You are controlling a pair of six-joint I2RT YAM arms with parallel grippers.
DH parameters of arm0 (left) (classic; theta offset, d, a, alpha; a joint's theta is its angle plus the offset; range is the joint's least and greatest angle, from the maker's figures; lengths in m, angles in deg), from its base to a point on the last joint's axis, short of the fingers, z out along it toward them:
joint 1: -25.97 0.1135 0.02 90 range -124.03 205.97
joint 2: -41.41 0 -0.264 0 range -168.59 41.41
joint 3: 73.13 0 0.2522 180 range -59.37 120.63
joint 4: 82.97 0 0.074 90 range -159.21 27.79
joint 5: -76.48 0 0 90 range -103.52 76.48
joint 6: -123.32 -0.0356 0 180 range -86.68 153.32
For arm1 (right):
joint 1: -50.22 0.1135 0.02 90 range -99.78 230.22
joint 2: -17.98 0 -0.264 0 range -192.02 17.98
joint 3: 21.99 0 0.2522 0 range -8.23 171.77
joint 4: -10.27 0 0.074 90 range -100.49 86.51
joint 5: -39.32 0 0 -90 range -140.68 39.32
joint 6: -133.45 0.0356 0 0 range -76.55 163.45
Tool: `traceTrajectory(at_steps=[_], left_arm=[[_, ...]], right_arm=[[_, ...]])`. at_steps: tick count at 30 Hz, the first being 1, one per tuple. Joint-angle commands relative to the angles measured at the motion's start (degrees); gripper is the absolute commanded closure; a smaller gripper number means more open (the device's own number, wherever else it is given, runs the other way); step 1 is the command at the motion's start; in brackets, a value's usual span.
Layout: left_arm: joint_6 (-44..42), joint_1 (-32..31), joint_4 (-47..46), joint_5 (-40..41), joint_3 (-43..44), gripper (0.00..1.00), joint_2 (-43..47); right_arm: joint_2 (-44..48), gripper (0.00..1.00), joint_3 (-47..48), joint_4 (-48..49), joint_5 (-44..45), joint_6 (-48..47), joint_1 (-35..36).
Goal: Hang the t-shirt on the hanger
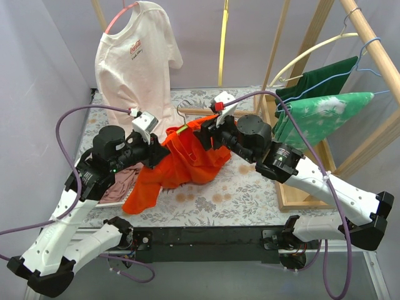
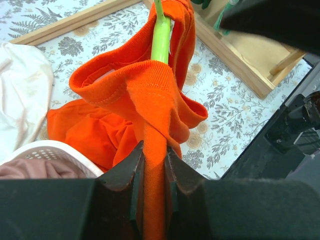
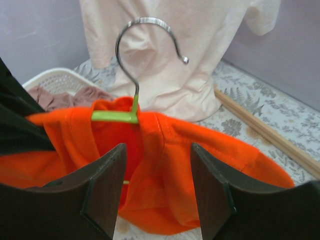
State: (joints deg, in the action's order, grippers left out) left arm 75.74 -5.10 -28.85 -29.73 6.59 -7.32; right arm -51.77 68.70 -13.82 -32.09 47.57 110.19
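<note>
T-shirt (image 1: pixel 181 165) hung on hanger (image 2: pixel 161 37), over floral tablecloth (image 1: pixel 244 194). Left gripper (image 2: pixel 154 152) pinches a fold of it; right gripper (image 3: pixel 157 155) jaws wide, facing the collar. Lavender walls (image 1: pixel 37 62), wooden rack (image 1: pixel 375 42) on the right.

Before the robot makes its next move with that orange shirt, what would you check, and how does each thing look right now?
1. Grip of the left fingers on the orange t-shirt: ok, shut on a fold of cloth.
2. The right fingers free to move: ok, open and wide apart.
3. The green hanger through the collar: ok, its bar shows at the neck opening.
4. The metal hook unsnagged: ok, it stands clear above the cloth.
5. Both shoulders seated on the hanger: cannot tell, bunched cloth hides its arms.
</note>
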Motion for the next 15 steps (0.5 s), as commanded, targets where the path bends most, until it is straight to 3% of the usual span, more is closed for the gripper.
traceTrajectory(at_steps=[1,4,7,11,13,15], left_arm=[[-0.7,0.1,0.0,1.4,2.3,1.0,2.7],[-1.3,0.0,0.2,-0.6,2.6,1.0,4.1],[-1.5,0.1,0.9,-0.1,3.1,1.0,4.9],[-3.0,0.0,2.7,0.6,4.1,1.0,5.3],[-3.4,0.1,3.1,1.0,4.0,1.0,5.7],[-3.8,0.1,3.4,2.1,4.1,1.0,6.2]], right_arm=[[0.6,0.4,-3.4,1.6,-9.8,-0.3,-0.4],[-0.9,0.39,-3.7,2.0,-7.9,-1.3,-0.5],[-3.5,0.46,-1.8,1.4,-8.8,-1.9,-0.5],[-5.0,0.9,3.5,-2.6,2.9,-2.6,-0.6],[-5.0,0.99,8.4,-4.8,11.2,-2.4,-1.7],[-4.2,0.99,11.0,-6.4,15.0,-3.0,-2.6]])
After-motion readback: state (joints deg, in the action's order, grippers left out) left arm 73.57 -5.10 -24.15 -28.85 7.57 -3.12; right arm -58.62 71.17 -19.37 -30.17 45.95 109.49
